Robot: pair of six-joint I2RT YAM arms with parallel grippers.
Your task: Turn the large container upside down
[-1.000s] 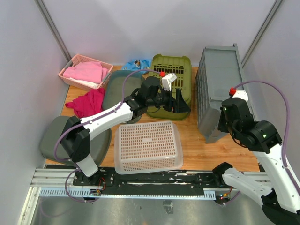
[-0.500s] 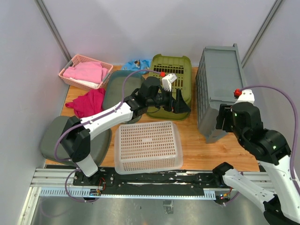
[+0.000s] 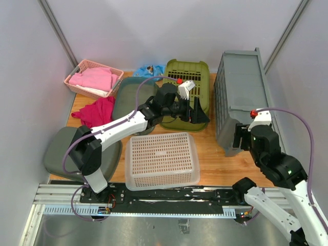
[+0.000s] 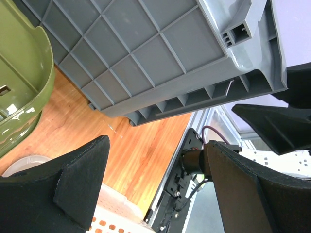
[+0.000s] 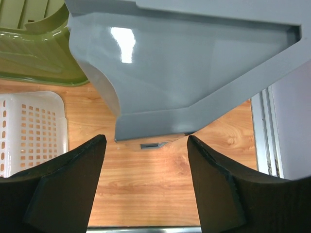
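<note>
The large container (image 3: 241, 92) is a light grey crate standing on its long side at the right of the table, its square-grid ribbed underside (image 4: 146, 58) facing left. My left gripper (image 3: 199, 111) hangs open just left of that underside, touching nothing; in the left wrist view its fingers (image 4: 155, 160) frame bare wood below the ribs. My right gripper (image 3: 240, 137) is open at the container's near end. Its fingers (image 5: 146, 155) are apart from the smooth grey wall (image 5: 184, 73), with only table between them.
An olive-green bin (image 3: 187, 77) sits behind the left gripper. A white mesh basket (image 3: 161, 159) lies upside down at centre front. Further left are a pink basket (image 3: 92, 77) of cloth, a red cloth (image 3: 97, 111) and two grey-green trays (image 3: 128, 97). The side wall stands close to the right of the container.
My right gripper has gone from shut to open and is still at the container's near end. The left arm and the container have not visibly moved.
</note>
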